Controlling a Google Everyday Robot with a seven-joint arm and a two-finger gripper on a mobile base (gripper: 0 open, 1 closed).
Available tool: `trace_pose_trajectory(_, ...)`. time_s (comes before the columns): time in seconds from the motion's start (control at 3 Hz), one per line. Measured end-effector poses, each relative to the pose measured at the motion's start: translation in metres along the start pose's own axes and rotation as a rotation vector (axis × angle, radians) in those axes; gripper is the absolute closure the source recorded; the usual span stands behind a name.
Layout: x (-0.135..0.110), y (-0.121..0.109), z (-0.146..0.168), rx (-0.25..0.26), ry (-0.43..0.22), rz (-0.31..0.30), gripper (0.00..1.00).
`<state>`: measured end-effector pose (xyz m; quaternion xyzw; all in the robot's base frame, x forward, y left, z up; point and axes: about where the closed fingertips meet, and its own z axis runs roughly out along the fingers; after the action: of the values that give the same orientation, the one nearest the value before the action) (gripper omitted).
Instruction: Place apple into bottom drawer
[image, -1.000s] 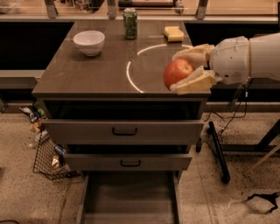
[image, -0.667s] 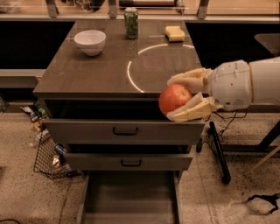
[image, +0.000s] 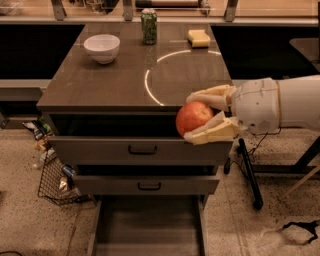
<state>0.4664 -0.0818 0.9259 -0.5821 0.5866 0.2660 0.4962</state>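
We've got the apple (image: 194, 118) clamped in our jaws at the desk (image: 100, 85) front edge; bottom drawer (image: 147, 227) open below, upper drawers (image: 100, 150) jutting out between

No legible text, even on end effector (image: 191, 117) holding apple (image: 195, 119) before cabinet (image: 100, 87).

The two-finger gripper (image: 190, 118), at the right, has pale cream-yellow fingers (image: 212, 96). Behind it come a rounded white wrist shell (image: 255, 105) and a smooth white forearm (image: 300, 102).

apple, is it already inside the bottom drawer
No, the apple is held in the tool by the front edge of the counter, high above the open bottom drawer.
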Motion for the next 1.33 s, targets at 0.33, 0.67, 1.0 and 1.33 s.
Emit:
trace_pose_trajectory(0.33, 0.021, 0.031, 0.042, 0.007, -0.061, 0.059, 1.00)
trace_pose_trajectory(0.67, 0.052, 0.070, 0.109, -0.019, -0.106, 0.086, 1.00)
trace_pose_trajectory(1.0, 0.090, 0.113, 0.179, -0.062, -0.092, 0.070, 1.00)
trace_pose_trajectory(1.33, 0.132, 0.141, 0.224, -0.072, -0.032, 0.068, 1.00)
